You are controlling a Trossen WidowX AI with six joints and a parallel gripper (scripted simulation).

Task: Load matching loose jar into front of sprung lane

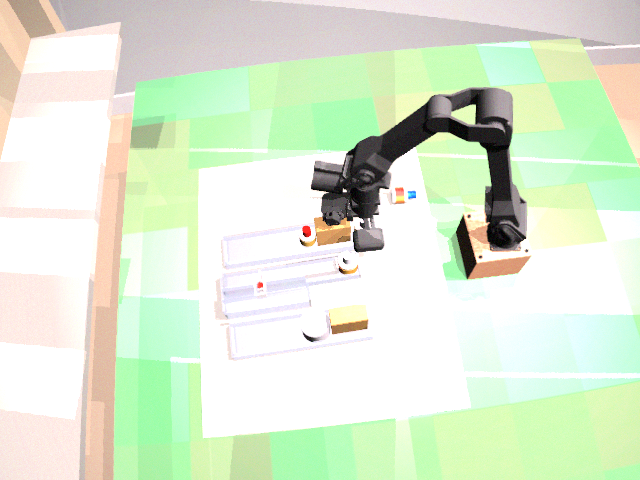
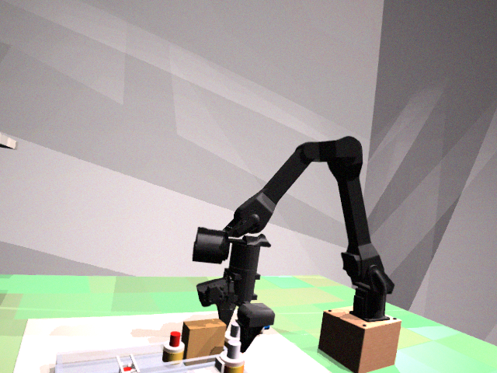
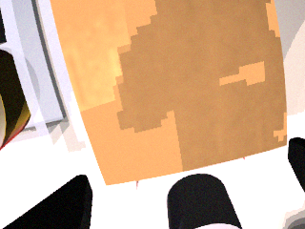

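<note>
The sprung lane [image 1: 289,272] is the clear middle tray. A jar with a grey cap, white shoulder and gold-brown label [image 1: 348,264] [image 2: 234,357] stands at its front end; part of it shows at the left edge of the wrist view [image 3: 16,107]. The pusher [image 1: 260,286] is a white frame with a red part, well behind that jar. A loose grey-capped jar [image 2: 234,330] [image 3: 201,193] stands upright outside the back lane; its label is mostly hidden. My gripper [image 1: 360,225] [image 2: 237,338] [image 3: 192,169] is open and low, pointing down, with one finger on each side of this jar.
A wooden block [image 1: 333,232] [image 2: 204,339] [image 3: 205,72] stands close beside the fingers in the back lane, behind it a red-capped jar [image 1: 307,236] [image 2: 174,348]. A blue-capped jar [image 1: 399,195] lies on its side. The near lane holds a white tin [image 1: 315,328] and another block [image 1: 348,319].
</note>
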